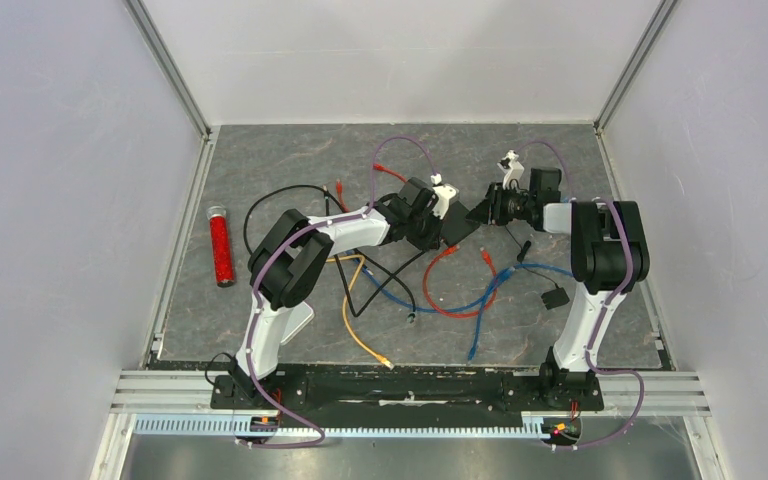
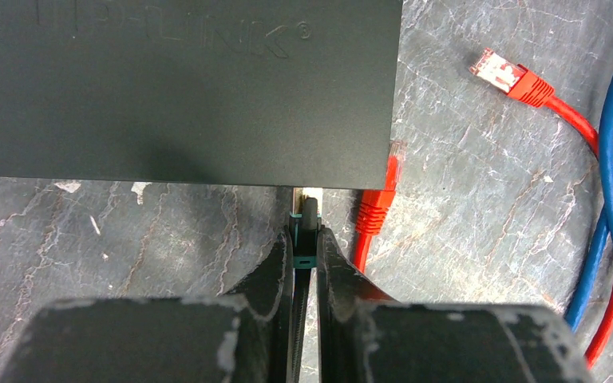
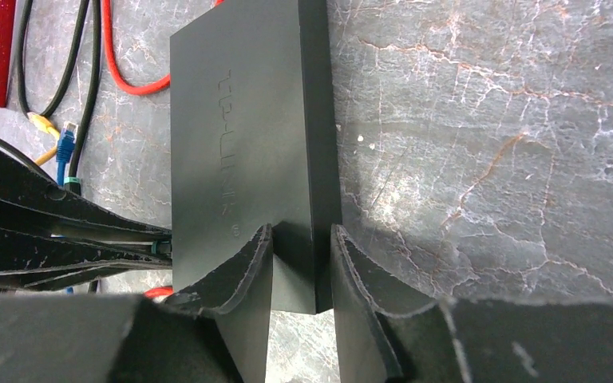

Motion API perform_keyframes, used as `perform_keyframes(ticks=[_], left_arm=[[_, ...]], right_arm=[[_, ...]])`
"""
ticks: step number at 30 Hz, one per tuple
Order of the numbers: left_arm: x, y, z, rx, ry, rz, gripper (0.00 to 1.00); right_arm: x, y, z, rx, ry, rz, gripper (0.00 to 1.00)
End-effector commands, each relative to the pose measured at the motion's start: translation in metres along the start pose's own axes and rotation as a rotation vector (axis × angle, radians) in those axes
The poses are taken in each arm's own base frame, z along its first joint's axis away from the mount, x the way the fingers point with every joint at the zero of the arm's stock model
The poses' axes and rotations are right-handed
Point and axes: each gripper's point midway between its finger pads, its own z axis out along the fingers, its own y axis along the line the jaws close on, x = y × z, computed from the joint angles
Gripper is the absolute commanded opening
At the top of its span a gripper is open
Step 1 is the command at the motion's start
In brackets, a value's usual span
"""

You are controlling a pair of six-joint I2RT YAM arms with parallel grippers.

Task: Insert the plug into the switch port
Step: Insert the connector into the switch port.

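Observation:
The switch [image 2: 183, 88] is a flat black box, seen in the top view mid-table between the two arms [image 1: 463, 228]. My left gripper [image 2: 305, 239] is shut on the plug [image 2: 304, 225], which has a teal boot and a black cable. The plug's tip sits right at the switch's near edge; the port itself is hidden under that edge. My right gripper [image 3: 303, 239] straddles a corner of the switch [image 3: 247, 144], one finger on its top face and the other against its far face, shut on it.
Loose red [image 1: 450, 300], blue [image 1: 490, 300], yellow [image 1: 355, 325] and black [image 1: 280, 195] cables lie in front of the arms. A red plug [image 2: 379, 199] lies beside the left fingers, and another [image 2: 511, 76] lies farther right. A red tube [image 1: 221, 245] lies at the left, and a small black block [image 1: 554, 297] at the right.

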Motion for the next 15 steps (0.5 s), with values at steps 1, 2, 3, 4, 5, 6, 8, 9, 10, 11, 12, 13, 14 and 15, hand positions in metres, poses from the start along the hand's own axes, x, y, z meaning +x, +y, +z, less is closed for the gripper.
perform_keyframes(ticks=[1,2,3,4,5,6,8,9,10,11,12,13,14,15], left_arm=[[-0.030,-0.010,0.026,0.026,-0.149,-0.018,0.02],[-0.031,-0.009,0.025,0.024,-0.152,-0.012,0.02],[-0.031,-0.009,0.025,0.022,-0.155,-0.005,0.02],[-0.031,-0.009,0.023,0.020,-0.158,0.002,0.02],[-0.031,-0.008,0.023,0.017,-0.159,0.013,0.02],[-0.032,-0.007,0.023,0.009,-0.163,0.018,0.02],[-0.037,-0.004,0.023,-0.006,-0.174,0.028,0.02],[-0.041,-0.004,0.023,-0.007,-0.180,0.034,0.02],[-0.045,-0.005,0.023,-0.004,-0.186,0.039,0.02],[-0.049,-0.006,0.023,0.001,-0.190,0.043,0.02],[-0.051,-0.006,0.024,0.004,-0.187,0.047,0.02],[-0.054,-0.006,0.025,0.001,-0.176,0.051,0.02],[-0.056,-0.002,0.027,-0.023,-0.156,0.053,0.02],[-0.054,0.003,0.029,-0.044,-0.131,0.055,0.02]], right_arm=[[0.116,0.066,0.000,-0.163,0.348,0.304,0.31],[0.114,0.065,0.000,-0.161,0.344,0.301,0.31],[0.112,0.065,0.000,-0.158,0.338,0.297,0.31],[0.108,0.063,0.001,-0.152,0.332,0.294,0.31],[0.104,0.059,0.001,-0.141,0.322,0.297,0.31],[0.097,0.053,0.001,-0.123,0.304,0.306,0.31],[0.077,0.038,0.000,-0.076,0.254,0.315,0.30],[0.064,0.031,-0.001,-0.059,0.227,0.317,0.30],[0.052,0.024,-0.003,-0.044,0.198,0.323,0.30],[0.040,0.022,-0.002,-0.036,0.179,0.321,0.30],[0.026,0.008,-0.010,-0.003,0.139,0.336,0.31],[0.014,0.000,-0.013,0.020,0.114,0.334,0.33],[0.006,-0.005,-0.015,0.043,0.098,0.338,0.36],[-0.004,-0.011,-0.018,0.061,0.076,0.336,0.39]])
